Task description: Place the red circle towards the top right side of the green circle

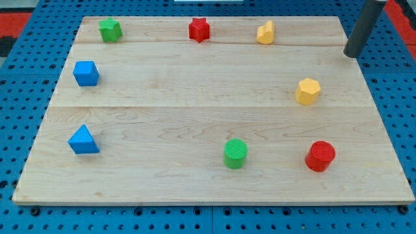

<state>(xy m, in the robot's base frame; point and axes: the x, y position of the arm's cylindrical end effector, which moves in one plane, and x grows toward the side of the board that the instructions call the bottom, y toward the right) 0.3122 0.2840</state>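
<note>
The red circle [320,156] sits near the board's bottom right. The green circle [235,153] sits to its left, about level with it, at the bottom middle. My tip [351,55] is at the board's right edge near the top, well above the red circle and up and to the right of a yellow hexagon [308,91]. It touches no block.
A green star [110,30], a red star [199,30] and a yellow rounded block [265,32] line the top. A blue cube [86,73] and a blue triangle [83,140] sit at the left. The wooden board [195,188] lies on a blue pegboard.
</note>
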